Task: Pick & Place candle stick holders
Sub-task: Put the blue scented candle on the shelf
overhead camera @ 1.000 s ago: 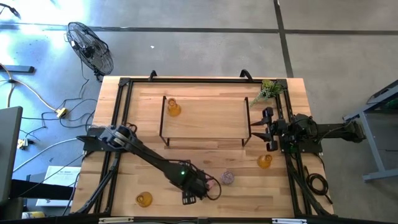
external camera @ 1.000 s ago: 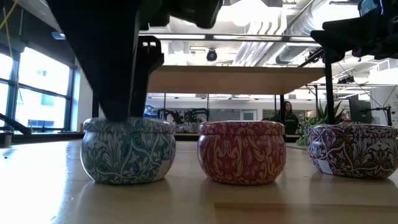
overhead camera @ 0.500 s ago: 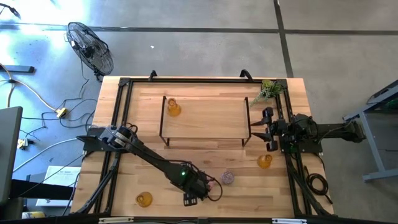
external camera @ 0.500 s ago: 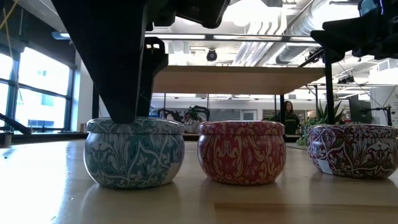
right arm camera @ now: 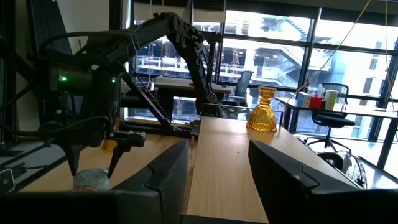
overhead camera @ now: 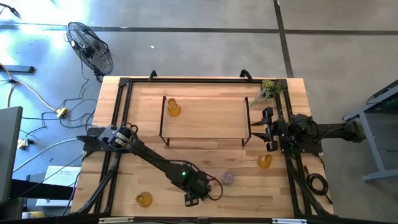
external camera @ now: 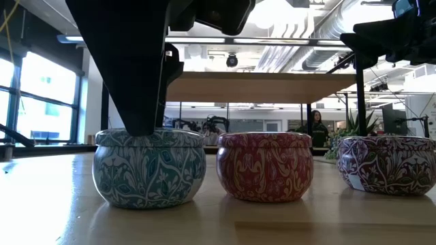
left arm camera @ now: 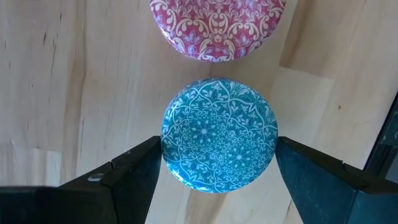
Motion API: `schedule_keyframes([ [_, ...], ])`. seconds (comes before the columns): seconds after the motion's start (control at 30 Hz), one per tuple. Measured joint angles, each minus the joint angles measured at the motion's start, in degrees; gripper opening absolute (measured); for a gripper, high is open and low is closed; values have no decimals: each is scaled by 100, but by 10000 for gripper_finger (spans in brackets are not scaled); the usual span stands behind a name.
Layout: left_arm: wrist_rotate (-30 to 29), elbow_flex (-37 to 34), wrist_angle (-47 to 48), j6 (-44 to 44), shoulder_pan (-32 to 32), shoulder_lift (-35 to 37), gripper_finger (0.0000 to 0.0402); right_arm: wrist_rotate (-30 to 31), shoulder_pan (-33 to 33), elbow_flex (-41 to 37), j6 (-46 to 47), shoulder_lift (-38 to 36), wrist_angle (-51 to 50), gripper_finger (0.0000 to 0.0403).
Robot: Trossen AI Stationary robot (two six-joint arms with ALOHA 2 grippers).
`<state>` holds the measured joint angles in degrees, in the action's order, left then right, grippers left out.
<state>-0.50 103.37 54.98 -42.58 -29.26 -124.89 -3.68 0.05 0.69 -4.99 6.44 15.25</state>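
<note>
left gripper (left arm camera: 217, 163) clamped on blue holder (left arm camera: 219, 134), fingers touching both its sides | blue holder stood on table (left arm camera: 56, 93), just beside pink holder (left arm camera: 217, 28); purple holder (external camera: 387, 163) beyond pink one | right gripper (overhead camera: 268, 130) near plant sprig (overhead camera: 267, 91), fingers parted, holding nothing

Grey concrete floor (overhead camera: 199, 43) with dark seams, black standing fan (overhead camera: 90, 46), yellow cable (overhead camera: 37, 96) trailing beside it, tall windows (right arm camera: 273, 56) with daylight, office chair (right arm camera: 329, 118), exposed ceiling ducts (external camera: 300, 27), a person (external camera: 317, 126) far off
</note>
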Motion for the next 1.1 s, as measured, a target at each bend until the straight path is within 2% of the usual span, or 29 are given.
schedule_keyframes([
  [0.83,6,-9,-60,-121,-2,-10,303,0,0,0,0,0,-2,165],
  [1.1,-337,-9,-96,38,-50,-10,303,2,0,0,0,0,-2,165],
])
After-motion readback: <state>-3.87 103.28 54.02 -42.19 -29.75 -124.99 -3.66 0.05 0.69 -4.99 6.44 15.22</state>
